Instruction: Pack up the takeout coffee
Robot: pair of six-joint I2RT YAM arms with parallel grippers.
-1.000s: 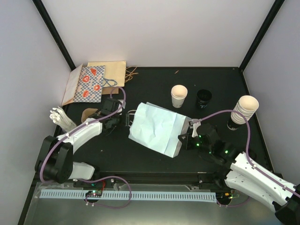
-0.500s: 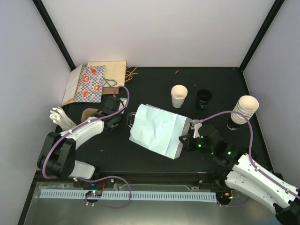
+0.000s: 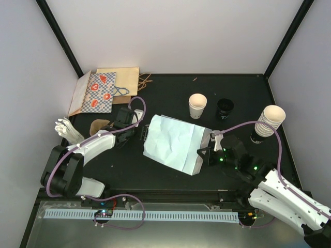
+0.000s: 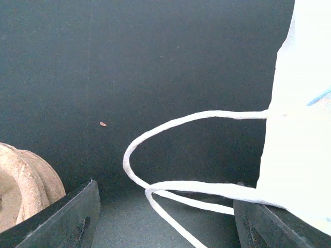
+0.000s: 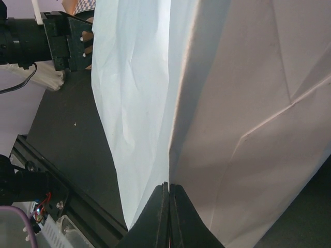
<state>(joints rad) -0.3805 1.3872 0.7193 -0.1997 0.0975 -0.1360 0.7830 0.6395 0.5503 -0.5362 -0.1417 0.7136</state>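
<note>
Cup (image 3: 197, 105) stands upright and lidless on the desk (image 3: 170, 93), toward the back, with a black stack that looks like lids (image 3: 225, 108) just beside it on the right. A taller pile of cups (image 3: 272, 118) stands well apart at the right edge.

Nearer the arms lies the bag (image 3: 173, 142), flat on its side between the two claws. Its long axis runs from upper left to lower right, so the handled mouth points at the left arm and the folded base at the right arm. The lone cup is beyond the bag's far edge, closer to the right claw (image 3: 206, 154) than to the left.

That right claw is pressed together, pinching a fold of the bag's base. The left claw (image 3: 138, 132) is spread at the mouth end; in its wrist view the handle (image 4: 217, 113) loops across the gap between the fingers without being gripped.

Judging from this, the bag must first be stood up and opened, with the base held as a pivot. The cup would then come in from behind, on the right arm's side.
</note>
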